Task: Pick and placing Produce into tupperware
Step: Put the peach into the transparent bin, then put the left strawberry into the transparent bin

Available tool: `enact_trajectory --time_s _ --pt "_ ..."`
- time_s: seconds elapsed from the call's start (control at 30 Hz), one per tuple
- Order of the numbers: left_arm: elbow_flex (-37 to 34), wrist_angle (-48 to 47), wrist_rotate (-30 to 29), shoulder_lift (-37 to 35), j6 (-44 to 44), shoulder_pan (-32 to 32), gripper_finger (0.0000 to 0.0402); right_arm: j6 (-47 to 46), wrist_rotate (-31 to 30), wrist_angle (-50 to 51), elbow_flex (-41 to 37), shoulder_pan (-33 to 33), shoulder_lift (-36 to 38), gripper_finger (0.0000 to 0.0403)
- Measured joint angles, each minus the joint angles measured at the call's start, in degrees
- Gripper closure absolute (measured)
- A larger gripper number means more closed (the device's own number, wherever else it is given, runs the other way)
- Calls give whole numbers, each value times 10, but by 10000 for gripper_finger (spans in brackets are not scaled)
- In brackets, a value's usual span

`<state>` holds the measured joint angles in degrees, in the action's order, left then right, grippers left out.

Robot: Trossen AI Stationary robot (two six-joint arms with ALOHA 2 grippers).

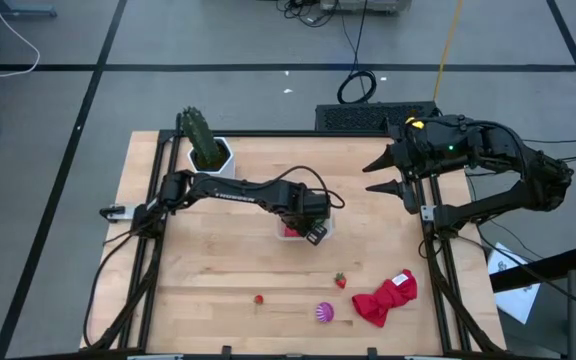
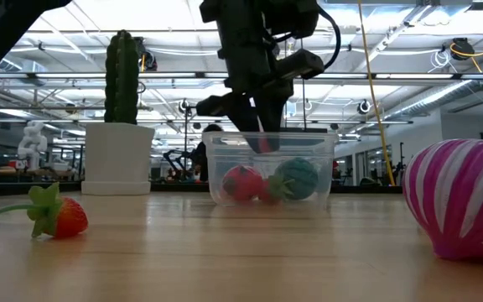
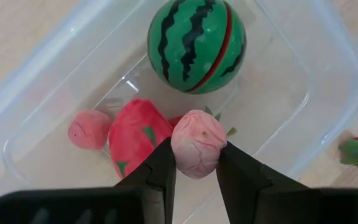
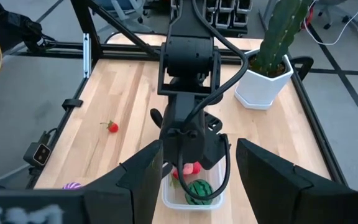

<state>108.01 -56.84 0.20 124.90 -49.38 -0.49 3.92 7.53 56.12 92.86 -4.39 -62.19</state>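
Pink ball (image 3: 197,142) sits pinched between the left gripper (image 3: 196,167) fingers (image 3: 162,169), gripped at its sides, held over the open tupperware (image 3: 328,81). Roundish piece, no clear long axis; small dimple faces the wrist camera. Under it in the tub: watermelon ball (image 3: 196,43), red pepper-like piece (image 3: 135,134), smaller pink bit (image 3: 89,129). Left arm reaches from the table's left edge across to the centre, wrist bent down, fingers pointing into the tub. Right gripper (image 1: 389,175) waits above the table's far right corner, fingers spread partway, holding nothing. Two strawberries (image 1: 340,280) (image 1: 259,298) and purple striped piece (image 1: 324,313) lie near the front edge beside red cloth (image 1: 386,298).
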Motion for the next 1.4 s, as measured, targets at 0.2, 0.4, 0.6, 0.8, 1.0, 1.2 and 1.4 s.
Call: enact_trajectory --time_s 0.2,0.4,0.6,0.8,1.0,1.2,1.4 --pt "0 0 -1 0 2 1 309 3 0 0 0 0 0 206" --pt "0 0 12 0 22 2 309 3 0 0 0 0 0 206" --pt "0 0 32 0 29 2 309 2 0 0 0 0 0 206" --pt "0 0 30 0 39 2 306 2 0 1 0 0 0 206" --pt "0 -1 23 0 19 9 226 2 0 9 0 0 0 206" --pt "0 -3 28 0 12 16 133 2 0 12 0 0 0 206" --pt "12 -28 22 -10 17 17 82 2 0 12 0 0 0 206"
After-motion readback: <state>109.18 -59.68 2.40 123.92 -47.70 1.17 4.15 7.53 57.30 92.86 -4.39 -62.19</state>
